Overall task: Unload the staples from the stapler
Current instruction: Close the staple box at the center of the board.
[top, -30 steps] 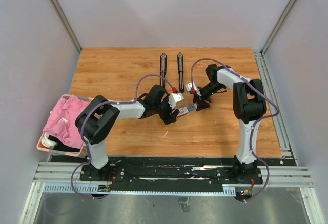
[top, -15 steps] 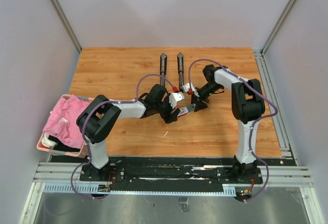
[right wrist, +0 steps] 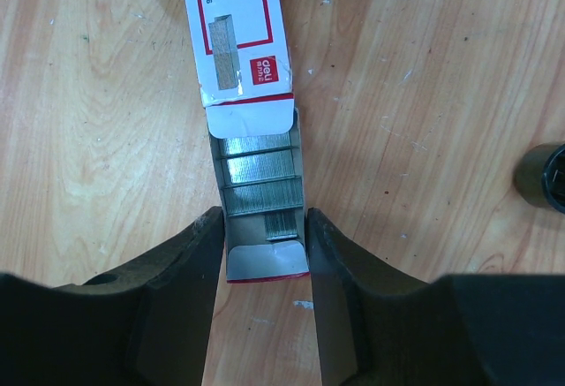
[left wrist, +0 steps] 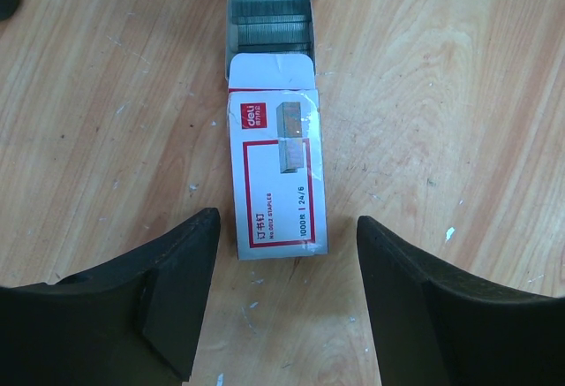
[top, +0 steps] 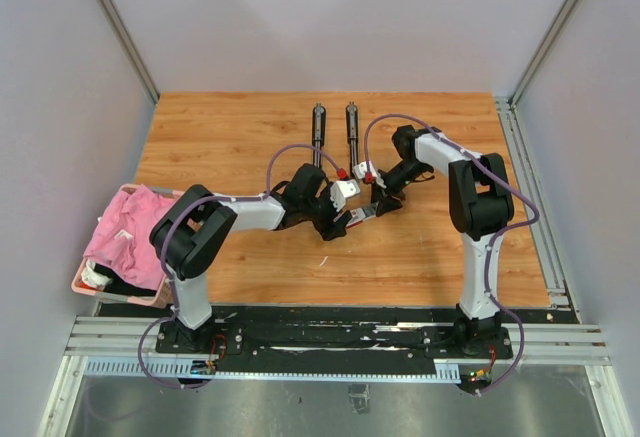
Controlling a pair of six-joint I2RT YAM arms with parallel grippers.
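Observation:
A small red-and-white box lies on the wooden table, its inner tray slid out. Silvery staples lie in rows in the tray, also visible in the left wrist view as staples. My right gripper has both fingers against the tray's side walls near its end. My left gripper stands open around the box's other end, with gaps on both sides. In the top view the left gripper and right gripper face each other across the box. Two black staplers lie beyond, untouched.
A basket with a pink cloth sits at the table's left edge. A black rounded object shows at the right edge of the right wrist view. Small white specks dot the wood near the box.
My right gripper has moved a little left toward the box and its jaws have narrowed onto the tray. The left gripper and the box have stayed in place.

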